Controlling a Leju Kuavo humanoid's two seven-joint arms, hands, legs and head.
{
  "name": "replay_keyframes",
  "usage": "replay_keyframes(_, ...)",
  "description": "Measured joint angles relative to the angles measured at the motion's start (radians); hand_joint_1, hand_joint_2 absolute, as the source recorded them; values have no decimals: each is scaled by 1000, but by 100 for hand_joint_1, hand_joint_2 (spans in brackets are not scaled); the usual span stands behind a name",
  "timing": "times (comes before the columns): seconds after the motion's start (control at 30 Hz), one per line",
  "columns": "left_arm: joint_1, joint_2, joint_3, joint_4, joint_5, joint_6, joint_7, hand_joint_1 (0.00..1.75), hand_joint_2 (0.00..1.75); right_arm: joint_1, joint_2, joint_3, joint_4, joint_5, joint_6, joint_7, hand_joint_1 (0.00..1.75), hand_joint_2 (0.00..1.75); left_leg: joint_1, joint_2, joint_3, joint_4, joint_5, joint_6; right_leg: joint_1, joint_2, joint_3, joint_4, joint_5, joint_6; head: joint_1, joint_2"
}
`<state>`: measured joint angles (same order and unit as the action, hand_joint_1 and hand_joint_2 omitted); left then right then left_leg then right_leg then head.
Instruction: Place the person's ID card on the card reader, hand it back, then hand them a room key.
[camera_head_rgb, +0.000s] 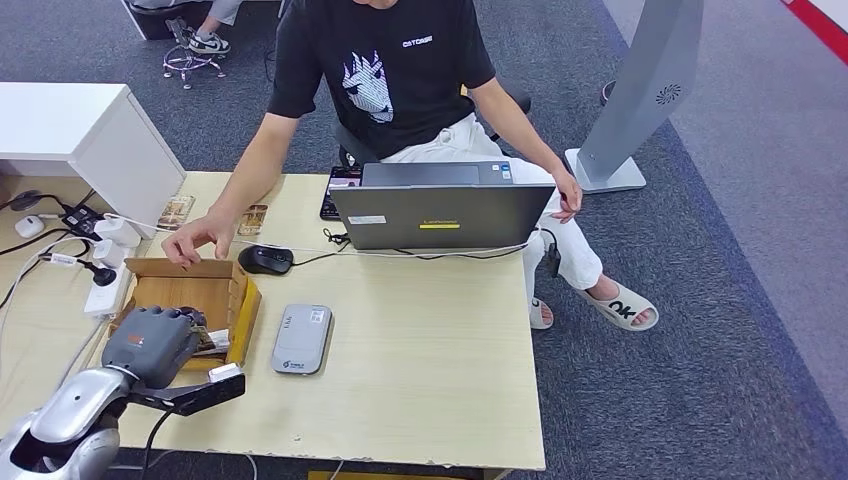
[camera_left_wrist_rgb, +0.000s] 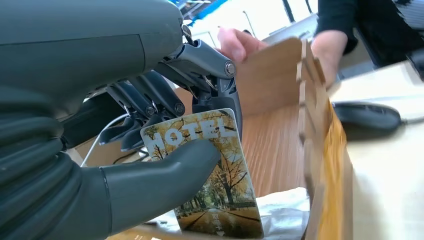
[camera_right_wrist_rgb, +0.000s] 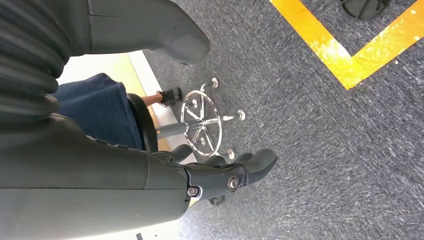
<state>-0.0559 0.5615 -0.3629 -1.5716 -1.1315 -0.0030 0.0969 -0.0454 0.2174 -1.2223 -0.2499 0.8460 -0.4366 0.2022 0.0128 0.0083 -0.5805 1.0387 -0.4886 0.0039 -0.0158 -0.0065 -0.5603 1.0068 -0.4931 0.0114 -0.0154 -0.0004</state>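
The left hand (camera_head_rgb: 152, 343) pinches a room key (camera_left_wrist_rgb: 210, 175) inside the cardboard box (camera_head_rgb: 236, 300), ready to lift it toward the person (camera_head_rgb: 390, 70) at twelve o'clock. The right hand (camera_right_wrist_rgb: 220, 175) hangs with fingers loosely apart, holding nothing.

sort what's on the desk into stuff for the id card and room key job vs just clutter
For the job:
- grey flat card reader
- tree-printed hotel key card, pinched by left robot hand
- brown cardboard box

Lying about:
- grey open laptop
- black computer mouse
- white power strip
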Motion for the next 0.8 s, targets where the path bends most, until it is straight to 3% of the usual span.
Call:
replay_keyframes(0.47,-123,-124,9,67,-37,95,28,175,175,-1,0,-2,-1,31,11,-12,0,175,0,0,0,0,0,0,0,0,0,0,1,0,0,0)
replay_keyframes(0.8,-164,-164,26,97,-45,121,29,175,175,-1,0,-1,-3,39,13,-14,0,175,0,0,0,0,0,0,0,0,0,0,1,0,0,0)
